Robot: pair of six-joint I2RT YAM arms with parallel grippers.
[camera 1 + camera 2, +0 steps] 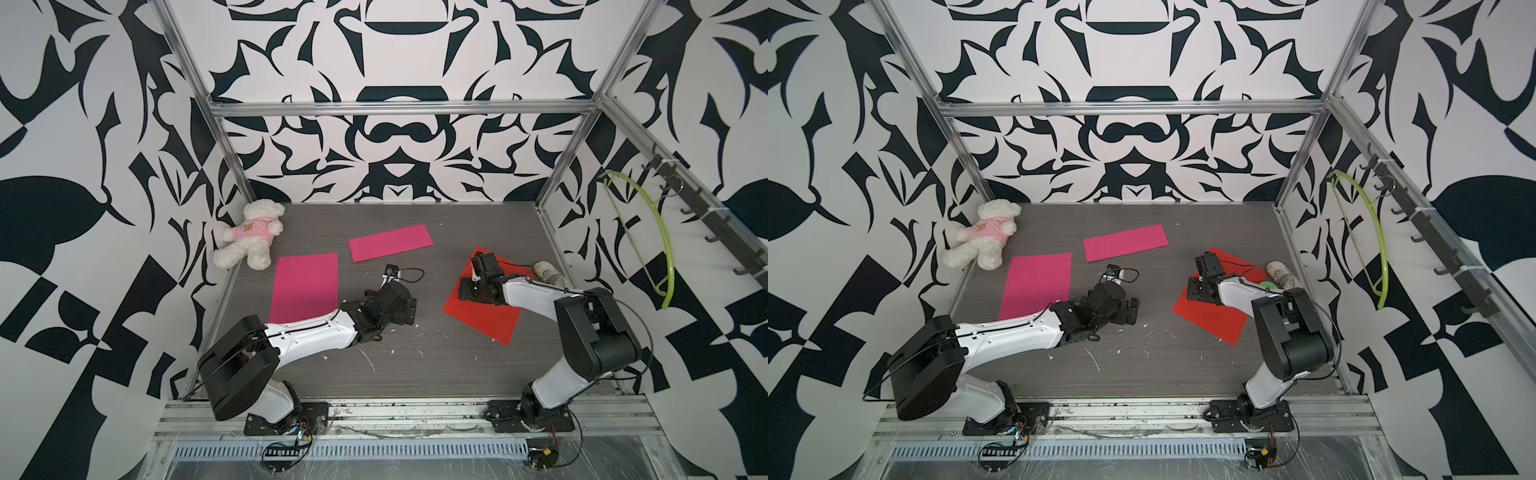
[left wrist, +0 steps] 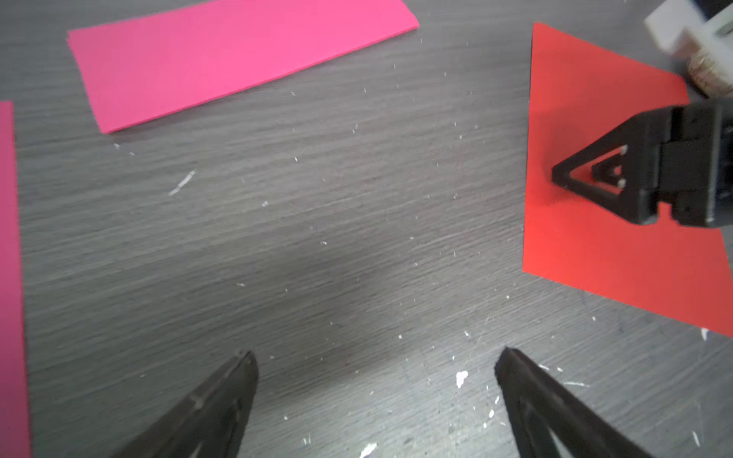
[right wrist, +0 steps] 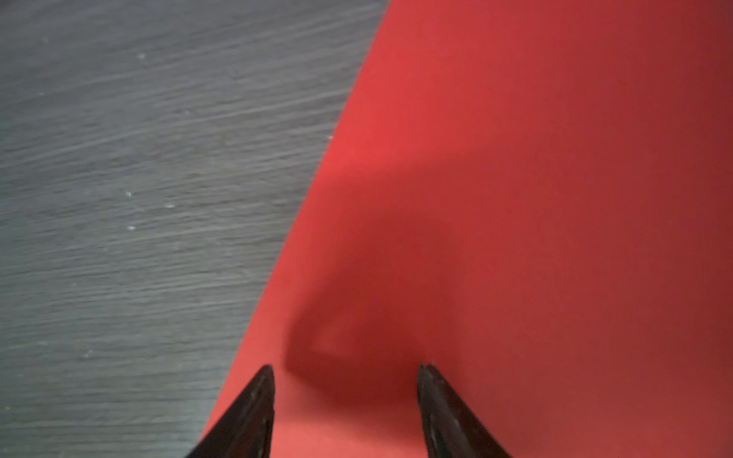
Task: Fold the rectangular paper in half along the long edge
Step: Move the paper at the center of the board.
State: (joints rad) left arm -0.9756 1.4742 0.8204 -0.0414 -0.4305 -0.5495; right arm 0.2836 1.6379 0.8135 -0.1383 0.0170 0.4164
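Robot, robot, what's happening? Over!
Left gripper open, empty. Right gripper open over red paper. Paper flat, unfolded. Pale object beside its edge.

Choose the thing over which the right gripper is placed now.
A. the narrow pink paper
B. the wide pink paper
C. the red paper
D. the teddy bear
C: in the right wrist view the tips of the right gripper stand apart over the red paper, close to its edge.
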